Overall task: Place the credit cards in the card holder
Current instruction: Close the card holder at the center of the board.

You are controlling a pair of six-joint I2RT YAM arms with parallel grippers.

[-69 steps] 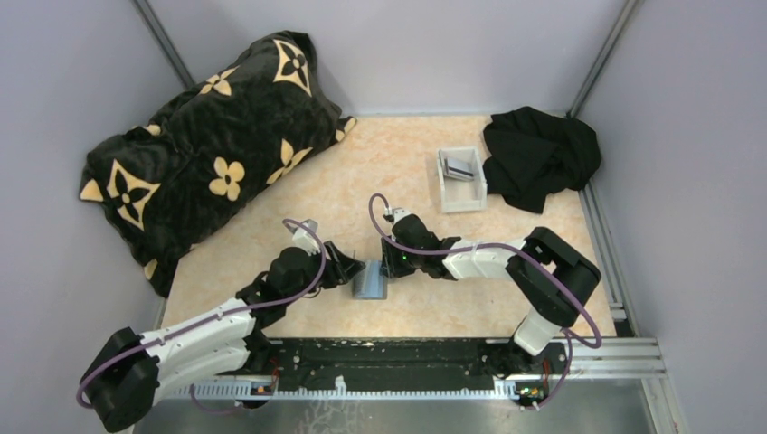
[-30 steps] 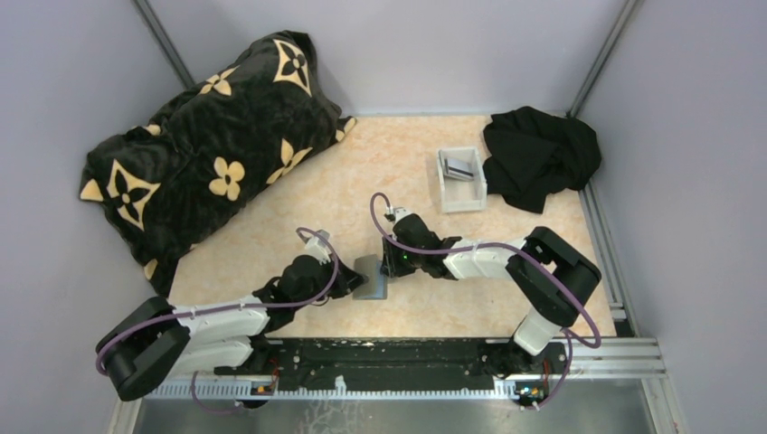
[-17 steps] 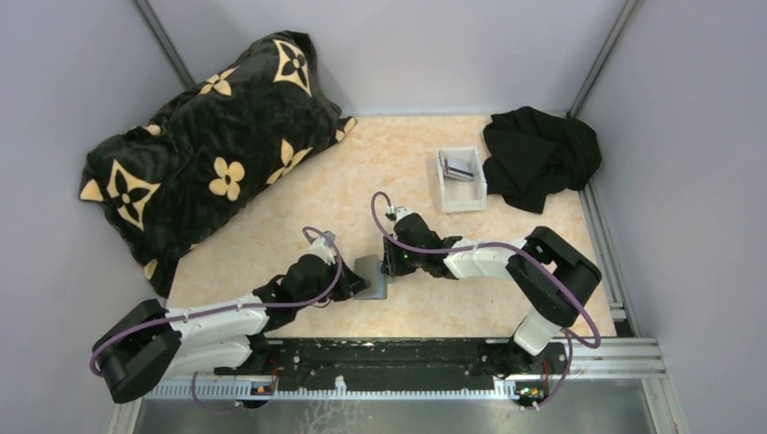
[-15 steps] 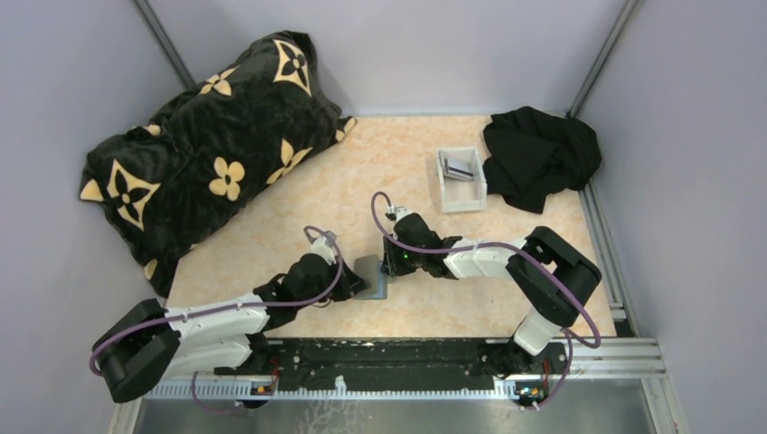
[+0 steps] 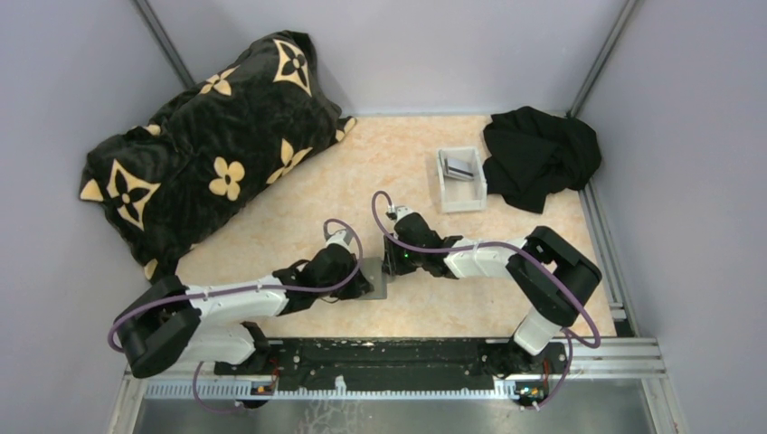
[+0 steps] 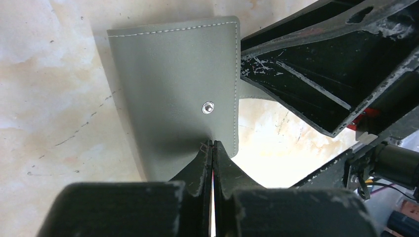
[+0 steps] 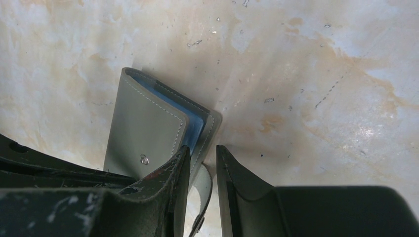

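Judged the card holder light, soft and floppy, with a smooth and probably slippery skin. Best taken at a stitched edge or by the tab, one panel per gripper, to spread it without creasing. Looks grey-green and bifold, with pale stitching round the border, a silver snap stud on the cover and a blue sliver between the panels; lining or card, cannot tell. Found toward the near side of the table, between the two arms, part-opened and seemingly tilted up off the surface. Pressed on the lower cover face, just below the stud, by the left gripper, fingers fully together against the thin panel. Straddled on the opposite side by the right gripper, jaws at a middling gap over the back panel and tab; cannot tell about real pressure from the far pad. Farther back on the right, noted a white tray with the credit cards inside: thin, likely stiff and slick, well apart from the card holder. Beyond, a black cloth beside the tray and a black floral cushion at far left.
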